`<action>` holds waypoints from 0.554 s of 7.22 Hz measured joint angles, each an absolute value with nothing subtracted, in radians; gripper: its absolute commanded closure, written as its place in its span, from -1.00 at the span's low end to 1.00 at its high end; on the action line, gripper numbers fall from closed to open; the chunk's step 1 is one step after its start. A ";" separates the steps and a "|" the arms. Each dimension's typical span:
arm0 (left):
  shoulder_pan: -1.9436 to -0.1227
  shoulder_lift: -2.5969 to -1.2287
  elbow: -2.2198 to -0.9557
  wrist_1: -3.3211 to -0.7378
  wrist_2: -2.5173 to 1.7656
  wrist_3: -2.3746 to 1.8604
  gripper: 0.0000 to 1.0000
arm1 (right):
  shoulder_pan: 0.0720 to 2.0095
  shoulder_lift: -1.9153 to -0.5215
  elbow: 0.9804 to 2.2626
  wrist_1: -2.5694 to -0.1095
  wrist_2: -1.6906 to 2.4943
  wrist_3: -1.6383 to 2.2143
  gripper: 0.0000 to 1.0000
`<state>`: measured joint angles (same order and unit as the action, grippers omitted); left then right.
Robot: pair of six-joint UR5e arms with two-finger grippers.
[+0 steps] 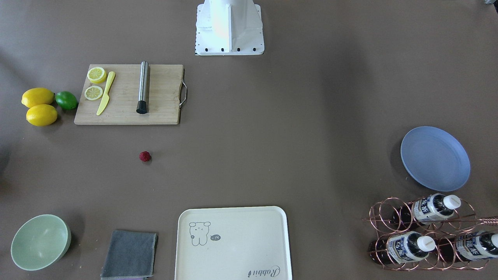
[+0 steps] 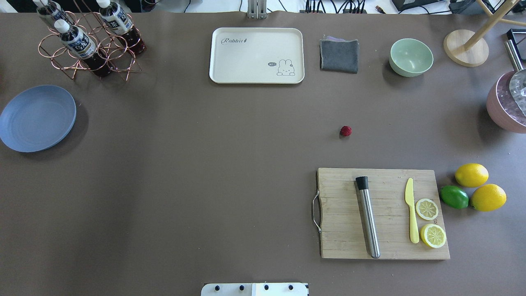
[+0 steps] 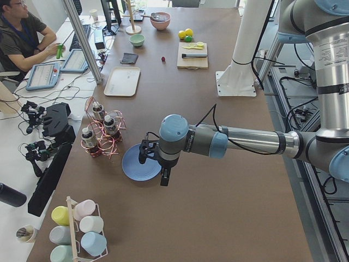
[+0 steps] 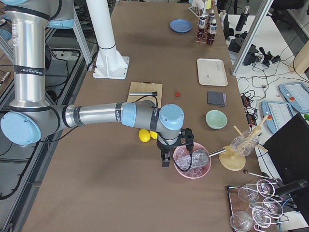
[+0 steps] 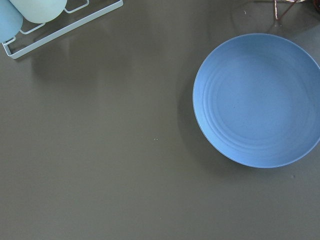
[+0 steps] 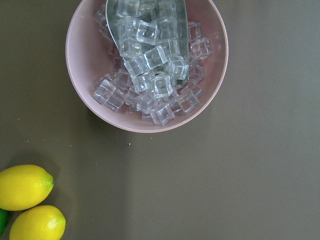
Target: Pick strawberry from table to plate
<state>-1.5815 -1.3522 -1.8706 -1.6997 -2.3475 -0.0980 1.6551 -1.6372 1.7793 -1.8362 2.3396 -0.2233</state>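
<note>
Since only the 2 side views show the arms and neither wrist camera catches its own fingers, you cannot tell whether the left pincer (image 3: 163, 176) or the right pincer (image 4: 165, 158) is spread or pressed together. Your left pincer points down over the table (image 2: 205, 164), at the rim of the plate (image 5: 257, 100). In its wrist view the plate lies flat, a little to 1 side. Your right pincer points down at the table's other end, just beside a pink bowl (image 6: 80, 75) filled with ice cubes (image 6: 150, 75), with 2 lemons (image 6: 25, 187) near it.

The strawberry (image 2: 345, 131) sits alone on the table, well apart from both pincers and touching neither. It is nearer your right pincer than your left one, off toward the table's middle from the right pincer. It lies between the cutting board (image 2: 341, 185) and the cream tray (image 2: 246, 57), closer to the board. From your left pincer the plate is close below, while the strawberry is far down the table.
</note>
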 measured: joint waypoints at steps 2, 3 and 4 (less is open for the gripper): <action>-1.577 -1.353 -1.863 -1.704 -2.351 -0.100 -0.95 | 1.654 -1.637 1.781 -1.835 2.340 -0.221 -1.00; -1.570 -1.363 -1.843 -1.705 -2.350 -0.102 -0.95 | 1.652 -1.637 1.782 -1.833 2.340 -0.220 -1.00; -1.559 -1.392 -1.809 -1.706 -2.348 -0.117 -0.95 | 1.649 -1.639 1.780 -1.824 2.344 -0.217 -1.00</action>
<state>-1.5589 -1.3918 -1.8088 -1.7059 -2.3481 -0.1171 1.6488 -1.6387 1.7805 -1.8235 2.3438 -0.2173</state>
